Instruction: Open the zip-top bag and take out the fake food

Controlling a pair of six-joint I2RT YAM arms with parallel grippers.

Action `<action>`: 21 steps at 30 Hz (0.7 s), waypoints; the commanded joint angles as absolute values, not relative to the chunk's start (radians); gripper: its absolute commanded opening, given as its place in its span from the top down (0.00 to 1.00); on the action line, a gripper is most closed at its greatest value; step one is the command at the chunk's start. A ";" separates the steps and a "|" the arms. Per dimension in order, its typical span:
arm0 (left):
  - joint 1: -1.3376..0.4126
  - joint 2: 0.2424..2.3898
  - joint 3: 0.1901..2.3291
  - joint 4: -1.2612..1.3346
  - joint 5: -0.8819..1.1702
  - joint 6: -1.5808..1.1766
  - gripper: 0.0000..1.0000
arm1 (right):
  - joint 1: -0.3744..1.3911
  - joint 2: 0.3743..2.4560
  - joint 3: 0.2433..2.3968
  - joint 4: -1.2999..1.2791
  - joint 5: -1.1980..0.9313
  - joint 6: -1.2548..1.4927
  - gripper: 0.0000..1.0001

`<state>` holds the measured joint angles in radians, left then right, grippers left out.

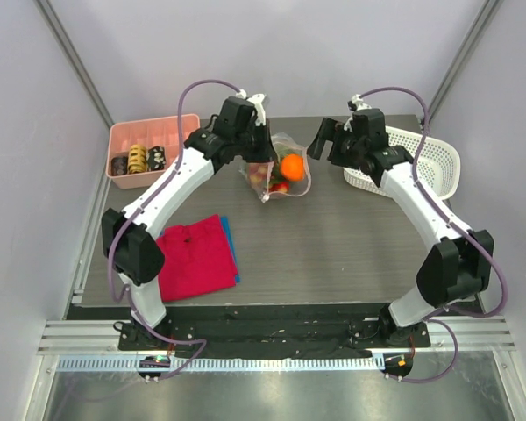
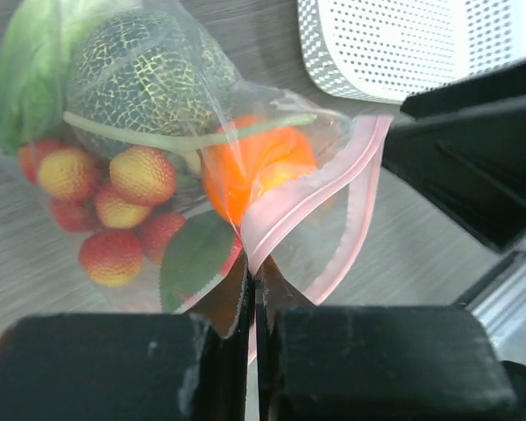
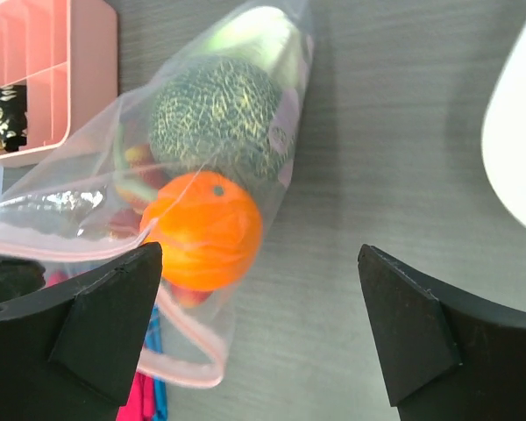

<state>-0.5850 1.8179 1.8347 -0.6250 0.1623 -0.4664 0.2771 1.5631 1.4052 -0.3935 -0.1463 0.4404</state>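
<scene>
Close up, left pincer nips zip-top bag; hidden overhead.

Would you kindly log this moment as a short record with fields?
bag: zip-top bag on the table, food inside
food seen: orange ball, red berries, netted green melon
left pincer: shut on the bag's pink zip strip
right pincer: open, empty, beside the bag
nearby: pink tray, white basket, red cloth
</scene>
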 commanded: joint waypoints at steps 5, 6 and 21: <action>-0.588 1.867 1.930 -0.583 0.299 -0.610 1.00 | 0.428 1.341 1.427 -0.523 -0.106 0.362 0.19; -0.588 1.874 1.934 -0.578 0.308 -0.617 1.00 | 0.443 1.341 1.428 -0.541 -0.106 0.359 0.21; -0.588 1.914 1.977 -0.572 0.367 -0.666 1.00 | 0.526 1.453 1.310 -0.434 -0.045 -0.039 0.31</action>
<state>-0.5850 1.9316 1.9316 -0.6250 0.3248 -0.6491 0.5217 1.4414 1.3426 -0.4973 -0.0975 0.1356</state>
